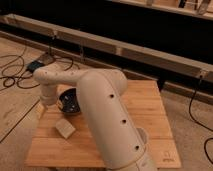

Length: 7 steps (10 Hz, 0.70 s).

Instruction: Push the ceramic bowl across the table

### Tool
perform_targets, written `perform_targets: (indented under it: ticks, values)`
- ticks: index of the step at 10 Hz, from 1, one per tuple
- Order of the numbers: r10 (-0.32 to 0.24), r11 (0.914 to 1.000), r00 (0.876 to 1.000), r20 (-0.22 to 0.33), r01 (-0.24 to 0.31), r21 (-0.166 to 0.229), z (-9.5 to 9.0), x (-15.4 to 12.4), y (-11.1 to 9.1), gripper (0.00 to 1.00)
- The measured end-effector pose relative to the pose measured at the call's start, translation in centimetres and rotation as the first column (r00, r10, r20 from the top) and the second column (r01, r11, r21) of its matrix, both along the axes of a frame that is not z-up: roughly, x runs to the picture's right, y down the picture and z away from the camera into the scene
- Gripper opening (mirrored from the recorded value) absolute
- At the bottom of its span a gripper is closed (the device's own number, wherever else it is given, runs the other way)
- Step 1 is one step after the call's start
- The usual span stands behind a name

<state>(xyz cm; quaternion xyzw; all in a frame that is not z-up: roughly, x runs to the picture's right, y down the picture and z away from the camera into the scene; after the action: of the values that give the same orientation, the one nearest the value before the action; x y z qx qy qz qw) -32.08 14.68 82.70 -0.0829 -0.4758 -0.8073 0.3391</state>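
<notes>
Arm [107, 125] folded over the bamboo counter [150, 115], I have the tool [46, 102] lowered at the counter's edge, just beside the ceramic bowl [69, 102], placed, I judge, to shove it across the planks. Whether the tool is open or closed I cannot tell. The bowl, partly hidden, shows nothing inside. A tan block [65, 128] lies nearby.

One ceramic bowl [70, 101] and one tan block [65, 128] lie on one bamboo table [145, 115]. One white arm [105, 110] carries one gripper [48, 101], down at the table's left edge beside the bowl.
</notes>
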Motion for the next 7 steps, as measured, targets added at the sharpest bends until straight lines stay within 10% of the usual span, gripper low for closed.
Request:
perform_targets:
  ticks: [7]
  values:
    - [-0.012,0.9939,0.996,0.090,0.022,-0.108,-3.8,-2.8,2.6,0.80]
